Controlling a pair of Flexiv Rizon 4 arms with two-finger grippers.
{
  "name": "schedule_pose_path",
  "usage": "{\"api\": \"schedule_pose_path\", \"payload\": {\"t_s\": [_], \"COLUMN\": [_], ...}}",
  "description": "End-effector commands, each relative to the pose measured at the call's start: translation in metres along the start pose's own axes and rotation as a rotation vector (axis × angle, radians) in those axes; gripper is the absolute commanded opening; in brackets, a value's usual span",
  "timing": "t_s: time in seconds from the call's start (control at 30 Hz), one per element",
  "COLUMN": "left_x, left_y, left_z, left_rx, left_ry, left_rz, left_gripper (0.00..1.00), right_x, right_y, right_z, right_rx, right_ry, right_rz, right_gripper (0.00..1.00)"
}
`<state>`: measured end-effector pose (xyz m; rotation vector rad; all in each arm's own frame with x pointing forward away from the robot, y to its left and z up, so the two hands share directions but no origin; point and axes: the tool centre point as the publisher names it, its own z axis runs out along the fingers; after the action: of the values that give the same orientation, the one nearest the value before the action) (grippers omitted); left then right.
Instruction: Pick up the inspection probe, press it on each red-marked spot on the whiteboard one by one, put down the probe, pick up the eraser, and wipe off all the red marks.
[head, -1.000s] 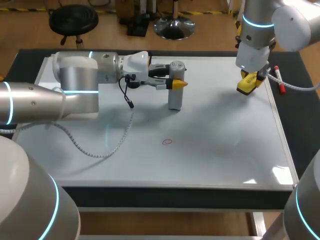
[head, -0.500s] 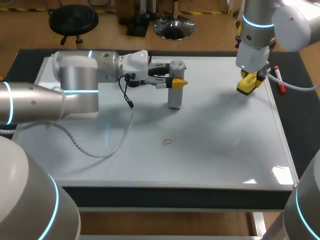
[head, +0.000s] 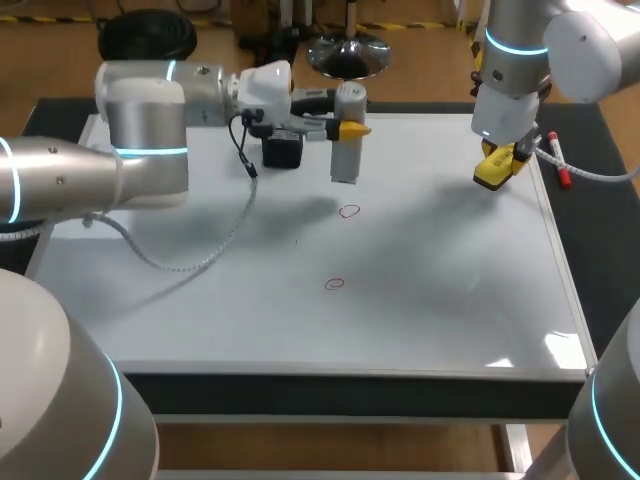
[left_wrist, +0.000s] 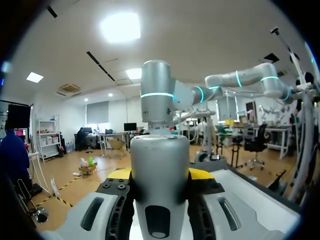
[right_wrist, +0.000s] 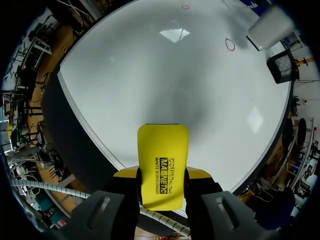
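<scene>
The probe (head: 345, 140) stands upright over the far middle of the whiteboard (head: 200, 300). It is pinched near its top between the yellow-tipped fingers of the left end effector (head: 350, 129). Its shadow falls on the board apart from its lower end.

One red mark (head: 349, 211) lies just on the near side of the probe. A second red mark (head: 334, 283) lies nearer still. A black box (head: 283, 150) sits just left of the probe.

The left wrist view shows only the grey probe body filling the gap between the fingers, with neither mark visible.

At the far right of the board, the right end effector (head: 497, 160) clamps the yellow eraser (head: 492, 172). The right wrist view shows the eraser gripped on both sides, with both marks well ahead of it. A marker pen (head: 563, 175) lies on the dark surface (head: 600, 230) just right of the board.
</scene>
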<state>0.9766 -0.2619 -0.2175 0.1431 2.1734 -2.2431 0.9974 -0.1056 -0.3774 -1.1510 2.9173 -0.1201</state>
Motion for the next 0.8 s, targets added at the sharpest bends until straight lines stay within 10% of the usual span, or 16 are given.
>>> {"api": "schedule_pose_path", "payload": {"t_s": [0.03, 0.8], "left_x": [-0.019, -0.101], "left_y": [-0.018, -0.060], "left_z": [-0.006, -0.014], "left_rx": [-0.015, -0.011], "left_ry": [0.030, 0.214], "left_rz": [0.005, 0.043], "left_gripper": [0.00, 0.00], "right_x": [-0.001, -0.001], "right_y": [-0.001, -0.001], "right_z": [-0.001, -0.001], "right_rx": [0.001, 0.001], "right_ry": [0.005, 0.005], "right_rz": [-0.001, -0.001], "right_gripper": [0.00, 0.00]}}
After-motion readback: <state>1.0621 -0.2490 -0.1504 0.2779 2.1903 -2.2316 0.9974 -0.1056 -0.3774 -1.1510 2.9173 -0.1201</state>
